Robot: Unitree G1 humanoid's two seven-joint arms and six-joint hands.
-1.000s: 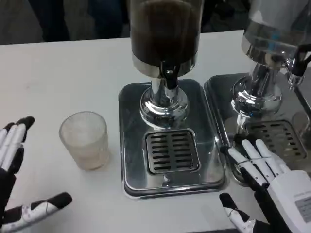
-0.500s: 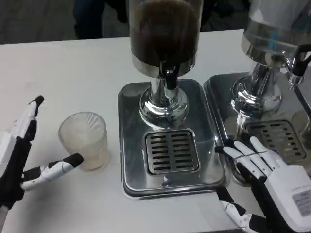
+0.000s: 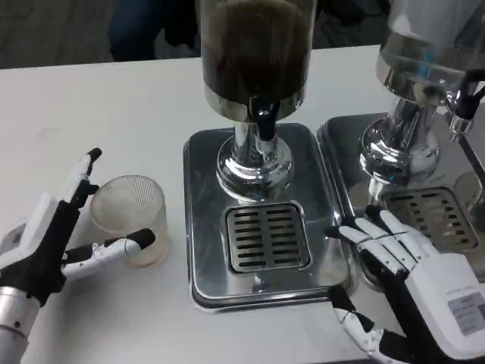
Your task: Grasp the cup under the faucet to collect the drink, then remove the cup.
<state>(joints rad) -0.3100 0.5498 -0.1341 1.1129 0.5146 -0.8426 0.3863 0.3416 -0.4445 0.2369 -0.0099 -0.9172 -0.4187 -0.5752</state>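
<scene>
Since a moment ago my left hand (image 3: 53, 243) has closed in around the ribbed translucent plastic cup (image 3: 130, 218) left of the steel drip tray (image 3: 204, 220), fingers spread, not yet gripping; right hand (image 3: 413, 265) open; cup looks light, crushable, so grip mid-wall gently.

Even, fairly bright overhead light on the white table (image 3: 114, 98). Specular glare on the chrome dispenser column (image 3: 254, 163) and the steel drip tray (image 3: 204, 220) beneath it. Soft shadows. Overall slightly soft; dim, unfocused background behind the dispenser.
</scene>
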